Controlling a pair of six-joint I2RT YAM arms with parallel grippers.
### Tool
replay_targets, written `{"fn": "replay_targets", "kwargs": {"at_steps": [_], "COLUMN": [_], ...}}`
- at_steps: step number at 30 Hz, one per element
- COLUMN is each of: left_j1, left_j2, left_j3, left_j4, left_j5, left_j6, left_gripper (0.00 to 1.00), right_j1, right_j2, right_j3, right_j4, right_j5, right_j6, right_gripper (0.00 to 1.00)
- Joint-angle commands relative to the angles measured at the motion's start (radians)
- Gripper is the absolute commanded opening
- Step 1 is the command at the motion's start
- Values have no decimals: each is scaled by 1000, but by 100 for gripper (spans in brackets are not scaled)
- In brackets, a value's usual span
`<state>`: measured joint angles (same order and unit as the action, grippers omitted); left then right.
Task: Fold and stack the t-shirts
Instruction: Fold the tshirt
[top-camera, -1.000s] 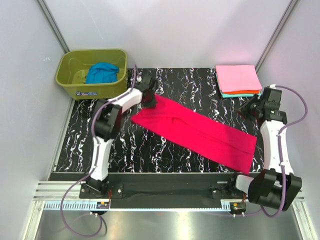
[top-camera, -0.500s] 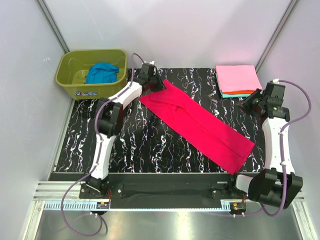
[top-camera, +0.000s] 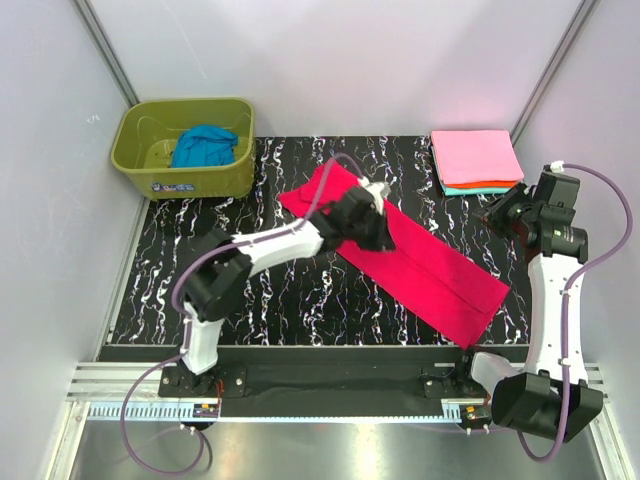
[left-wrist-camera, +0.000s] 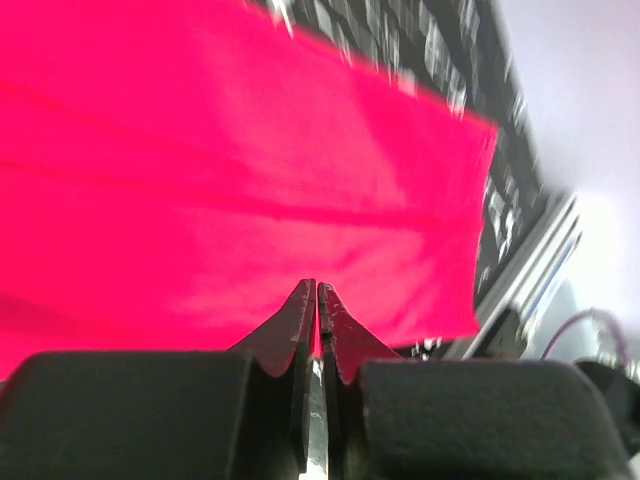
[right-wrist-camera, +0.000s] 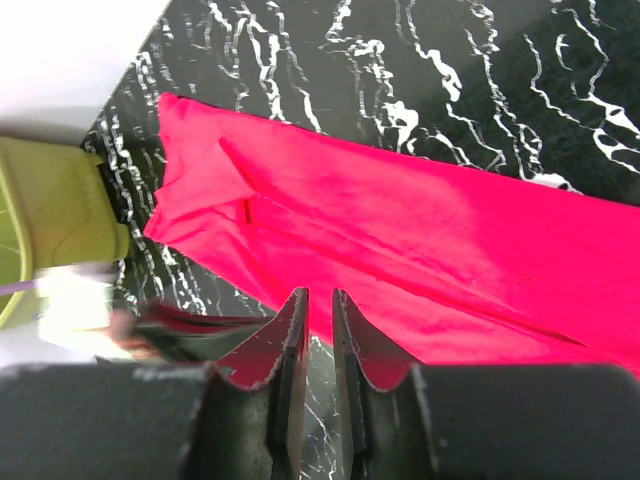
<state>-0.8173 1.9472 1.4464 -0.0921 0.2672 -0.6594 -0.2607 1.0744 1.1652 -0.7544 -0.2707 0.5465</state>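
The crimson-red t-shirt (top-camera: 430, 265) lies as a long folded strip, running diagonally from the far middle of the table to the near right. My left gripper (top-camera: 385, 225) is shut and empty, low over the strip's middle; its wrist view shows the red cloth (left-wrist-camera: 250, 170) just under the closed tips (left-wrist-camera: 317, 290). My right gripper (top-camera: 497, 212) hovers beside the strip's right side, jaws almost shut on nothing (right-wrist-camera: 320, 295), with the shirt (right-wrist-camera: 400, 240) below. A stack at the far right has the pink t-shirt (top-camera: 475, 155) on top, then the orange (top-camera: 490, 185) and the teal (top-camera: 455, 190). The blue t-shirt (top-camera: 203, 147) lies in the tub.
The olive-green plastic tub (top-camera: 140, 165) stands at the far left corner; it also shows in the right wrist view (right-wrist-camera: 50, 200). The black marbled table (top-camera: 280, 300) is walled by white panels on three sides. A metal rail runs along the near edge.
My left gripper swung from the shirt's far-left end, which shifted farther back, to over its middle. My right gripper barely moved.
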Motion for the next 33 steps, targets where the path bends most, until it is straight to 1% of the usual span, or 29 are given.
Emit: {"fn": "replay_targets", "kwargs": {"at_steps": [1, 5, 8, 9, 12, 16, 19, 22, 25, 26, 30, 33], "left_j1": [-54, -80, -79, -77, -63, -5, 44, 91, 144, 155, 205, 245], "left_j2": [64, 131, 167, 176, 165, 154, 125, 72, 12, -22, -120, -188], "left_j3": [18, 17, 28, 32, 14, -20, -87, -164, -231, -250, -363, -409], "left_j4": [9, -20, -92, -142, -211, -290, -308, -319, -346, -368, -405, -409], "left_j5": [-39, -46, -78, -115, -179, -218, -227, -261, -264, -290, -345, -353], "left_j6": [-19, -55, -42, -37, -35, -40, -33, -19, 1, 7, 27, 44], "left_gripper": [7, 6, 6, 5, 5, 4, 3, 3, 3, 3, 2, 3], "right_j1": [2, 3, 3, 3, 3, 3, 3, 3, 3, 5, 26, 69], "right_j2": [-39, -42, -47, -48, -47, -25, -13, 15, 45, 50, 88, 130], "right_j3": [54, 44, 36, 34, 36, 48, 42, 33, 16, 13, -2, -19], "right_j4": [-13, -19, -22, -22, -22, -19, -11, -11, -13, -11, -5, 39], "right_j5": [-41, -53, -51, -47, -42, -59, -64, -77, -99, -101, -91, -93], "right_j6": [-7, -8, -11, -10, -10, -11, -14, -20, -26, -26, -40, -37], "right_gripper": [22, 22, 22, 22, 22, 24, 24, 24, 24, 24, 24, 25]}}
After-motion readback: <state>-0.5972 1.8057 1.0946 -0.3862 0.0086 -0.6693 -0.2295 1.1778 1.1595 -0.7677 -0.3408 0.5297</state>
